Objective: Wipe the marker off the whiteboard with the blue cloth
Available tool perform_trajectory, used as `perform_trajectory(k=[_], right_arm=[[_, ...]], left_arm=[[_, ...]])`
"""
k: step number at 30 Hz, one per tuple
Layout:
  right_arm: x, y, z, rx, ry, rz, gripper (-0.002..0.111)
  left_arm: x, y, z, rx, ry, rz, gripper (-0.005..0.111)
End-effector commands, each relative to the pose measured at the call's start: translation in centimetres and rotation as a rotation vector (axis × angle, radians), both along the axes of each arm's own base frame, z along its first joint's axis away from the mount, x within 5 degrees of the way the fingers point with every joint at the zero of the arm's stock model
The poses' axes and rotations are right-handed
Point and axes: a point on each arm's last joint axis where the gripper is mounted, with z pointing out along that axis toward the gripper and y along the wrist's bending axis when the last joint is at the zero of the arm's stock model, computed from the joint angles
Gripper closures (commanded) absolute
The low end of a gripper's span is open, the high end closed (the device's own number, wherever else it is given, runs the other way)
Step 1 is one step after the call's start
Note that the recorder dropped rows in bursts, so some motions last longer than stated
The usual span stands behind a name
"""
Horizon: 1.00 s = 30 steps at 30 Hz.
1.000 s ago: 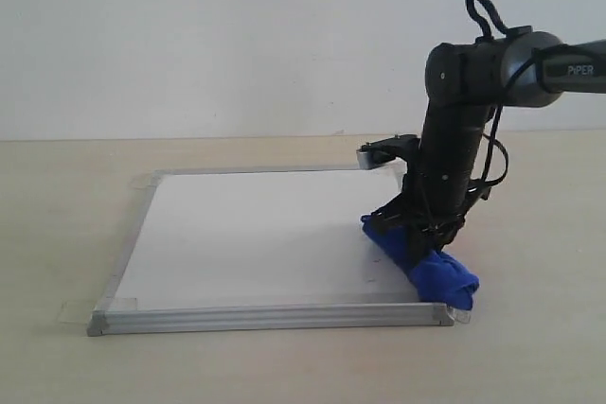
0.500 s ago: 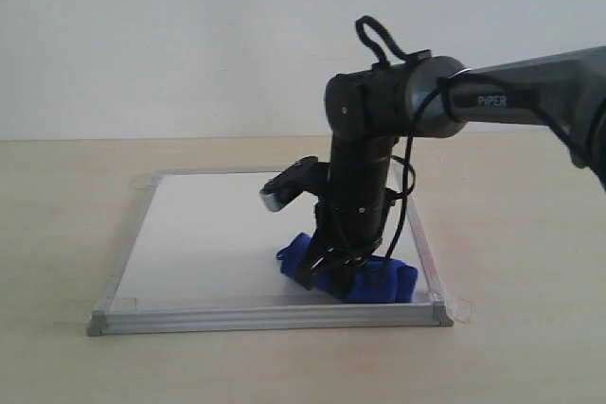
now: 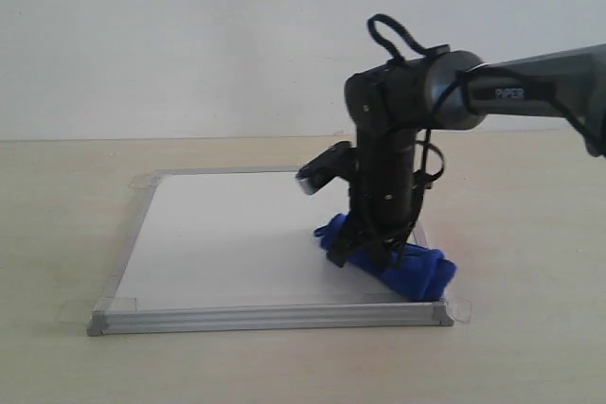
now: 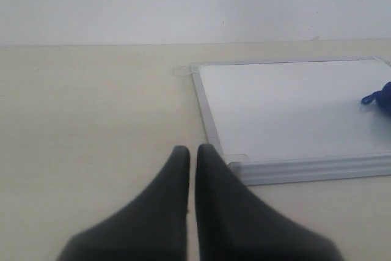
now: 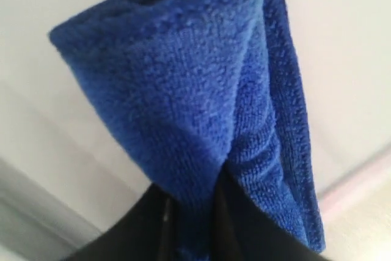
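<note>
The whiteboard [image 3: 227,234] lies flat on the table, silver-framed, with tape tabs at its corners. Its white surface shows no marker lines in any view. My right gripper [image 3: 374,251] is shut on the blue cloth [image 3: 417,273] and presses it onto the board near the front right corner. In the right wrist view the blue cloth [image 5: 201,96] fills the frame, pinched between the dark fingers. My left gripper [image 4: 193,151] hovers over bare table just off the whiteboard [image 4: 293,108], its front left corner closest, fingers shut with nothing between them. A tip of the blue cloth [image 4: 380,98] shows at that view's edge.
The beige table [image 3: 57,234] runs around the board on all sides. A plain white wall [image 3: 189,35] stands behind. The right arm's black links and cable loop [image 3: 398,44] rise above the board's right half.
The right gripper swept the cloth left from the board's front right corner towards the middle, then came partway back to the right. The left gripper stayed put and shut.
</note>
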Motion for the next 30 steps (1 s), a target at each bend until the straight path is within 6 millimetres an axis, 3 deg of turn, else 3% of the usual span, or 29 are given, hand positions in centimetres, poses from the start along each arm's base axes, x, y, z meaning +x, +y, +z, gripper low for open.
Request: perform_trajectory(k=[1, 4, 7, 12, 22, 26, 30], right_arm=[[2.2, -6.2, -0.3, -0.079, 0.019, -0.194, 0.109], [2.7, -8.2, -0.3, -0.070, 0.036, -0.267, 0.109], [2.5, -7.7, -0.3, -0.043, 0.050, -0.275, 0.109], [1.1, -3.3, -0.4, 0.056, 0.076, -0.156, 0.109], [-4.0, 8.6, -0.1, 0.168, -0.091, 0.240, 0.109], [-6.0, 12.0, 0.1, 0.245, -0.149, 0.309, 0.109], [-6.8, 13.2, 0.5, 0.253, -0.158, 0.358, 0.109]], left_arm=[[0.0, 0.0, -0.1, -0.007, -0.004, -0.001, 0.103], [0.0, 0.0, -0.1, -0.007, -0.004, -0.001, 0.103], [0.0, 0.0, -0.1, -0.007, -0.004, -0.001, 0.103], [0.0, 0.0, -0.1, -0.007, -0.004, -0.001, 0.103], [0.0, 0.0, -0.1, -0.007, -0.004, -0.001, 0.103], [0.0, 0.0, -0.1, -0.007, -0.004, -0.001, 0.103], [0.0, 0.0, -0.1, -0.007, -0.004, -0.001, 0.103]])
